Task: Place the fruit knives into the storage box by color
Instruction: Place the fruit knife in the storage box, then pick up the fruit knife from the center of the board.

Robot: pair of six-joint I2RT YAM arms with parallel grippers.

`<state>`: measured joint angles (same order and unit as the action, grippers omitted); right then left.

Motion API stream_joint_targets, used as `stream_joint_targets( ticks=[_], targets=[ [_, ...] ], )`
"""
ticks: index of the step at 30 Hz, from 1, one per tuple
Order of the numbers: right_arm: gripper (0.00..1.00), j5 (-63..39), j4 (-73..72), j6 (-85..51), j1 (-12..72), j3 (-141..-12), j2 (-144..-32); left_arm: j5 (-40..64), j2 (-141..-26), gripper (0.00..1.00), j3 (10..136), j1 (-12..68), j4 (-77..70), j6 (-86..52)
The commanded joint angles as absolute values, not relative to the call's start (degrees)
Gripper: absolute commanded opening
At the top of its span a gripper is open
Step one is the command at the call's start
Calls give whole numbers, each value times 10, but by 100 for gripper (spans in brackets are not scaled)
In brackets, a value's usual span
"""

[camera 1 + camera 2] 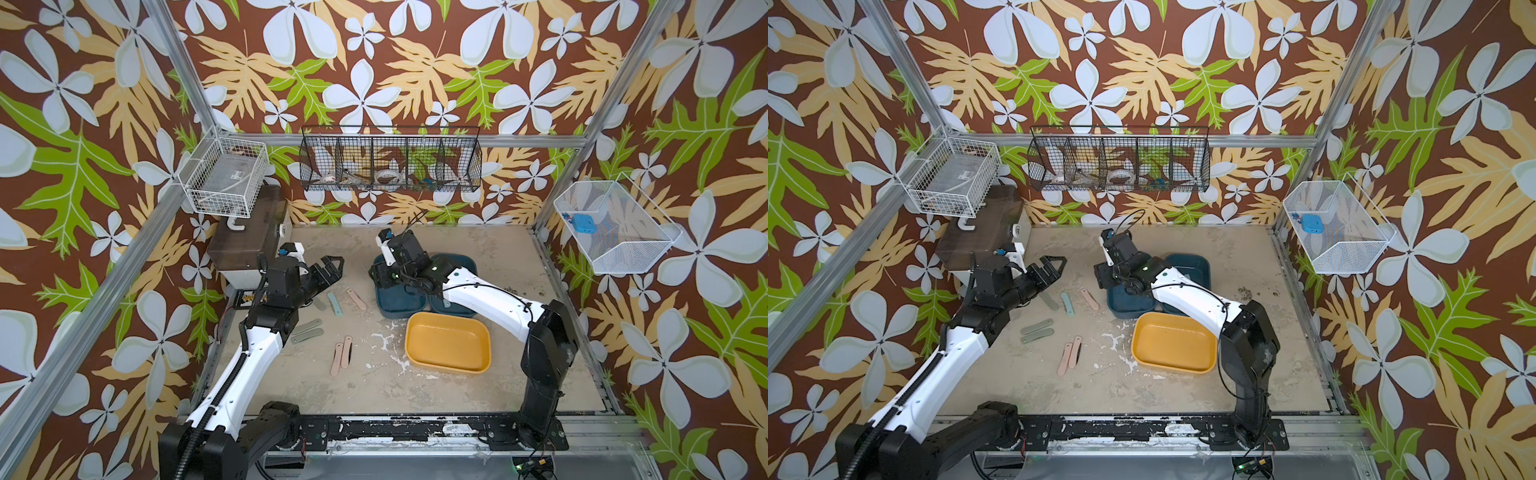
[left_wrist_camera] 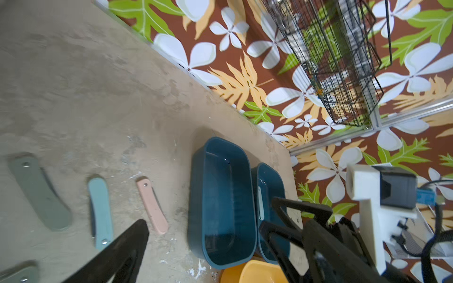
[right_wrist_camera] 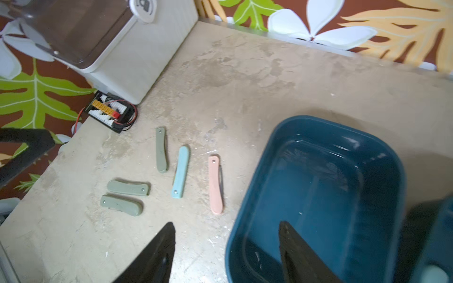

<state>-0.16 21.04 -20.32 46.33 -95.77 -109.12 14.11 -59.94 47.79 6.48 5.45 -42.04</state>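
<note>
Pincers: my right pincer [image 3: 226,224] parted, empty, over dark blue box [image 3: 316,120]; my left pincer [image 1: 333,266] spread, empty. Light blue knife [image 1: 334,302] on table [image 1: 395,395], six o'clock of my left in a top view, axis twelve-to-six; left looks nearer.

top views overhead, wrist views near table [image 2: 85,85]

I see seven folded fruit knives lying flat on the counter [image 1: 374,386]. A grey-green knife [image 3: 161,149], a light blue knife [image 3: 180,171] and a pink knife [image 3: 215,185] sit side by side at nine o'clock of two dark blue storage boxes [image 2: 196,196]. A grey-green pair [image 1: 306,325] lies at their seven o'clock, and a pink pair [image 1: 336,360] at nine o'clock of the yellow storage box [image 1: 446,349].
</note>
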Motion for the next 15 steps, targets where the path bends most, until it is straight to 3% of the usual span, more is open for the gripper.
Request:
stream_joint_targets(
  ticks=[1, 15],
  targets=[
    [67, -6, 230, -196, 484, -988, -1122, 137, -577, 100, 467, 36, 71, -405],
    [58, -39, 293, -184, 544, -1159, -1326, 162, -560, 100, 444, -51, 80, -412]
  ],
)
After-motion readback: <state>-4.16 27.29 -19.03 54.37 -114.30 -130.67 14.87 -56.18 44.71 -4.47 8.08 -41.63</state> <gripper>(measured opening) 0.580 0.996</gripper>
